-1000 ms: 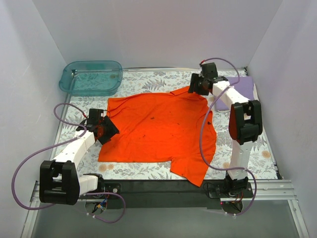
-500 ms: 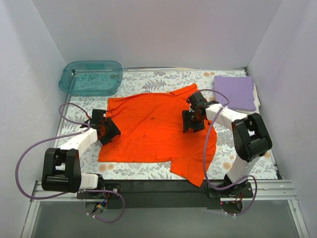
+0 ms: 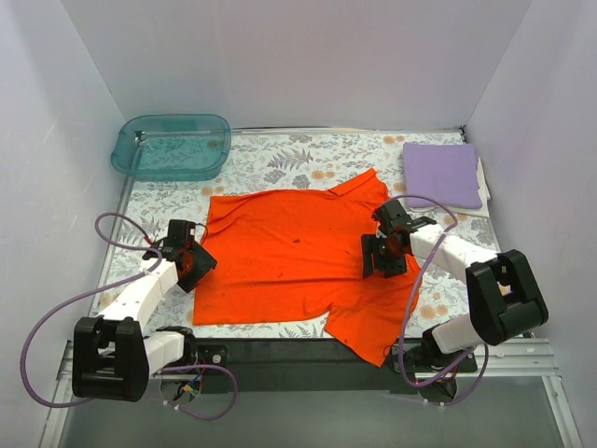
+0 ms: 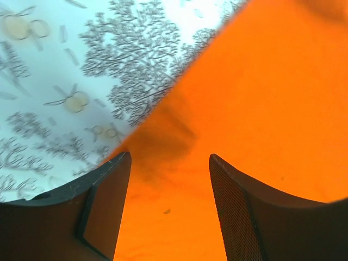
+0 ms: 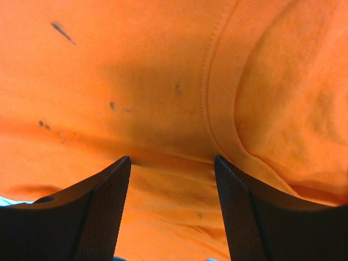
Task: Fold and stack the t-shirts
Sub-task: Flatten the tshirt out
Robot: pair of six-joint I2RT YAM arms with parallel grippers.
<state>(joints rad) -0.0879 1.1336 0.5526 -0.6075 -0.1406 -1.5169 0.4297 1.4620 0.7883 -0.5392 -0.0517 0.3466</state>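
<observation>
The orange-red t-shirt lies spread flat in the middle of the table, one sleeve hanging over the near edge. The lavender t-shirt lies folded at the back right. My left gripper is open, low over the shirt's left edge; in the left wrist view orange cloth shows between the fingers. My right gripper is open over the shirt's right side; in the right wrist view a sleeve seam and folds of the shirt lie under its jaws.
A translucent teal tub stands at the back left. The table has a fern-patterned cover. White walls close in left, right and back. A black rail runs along the near edge.
My right arm swung from the back right down onto the shirt's right side. The shirt shifted toward the near edge. My left gripper slid slightly nearer along the left edge.
</observation>
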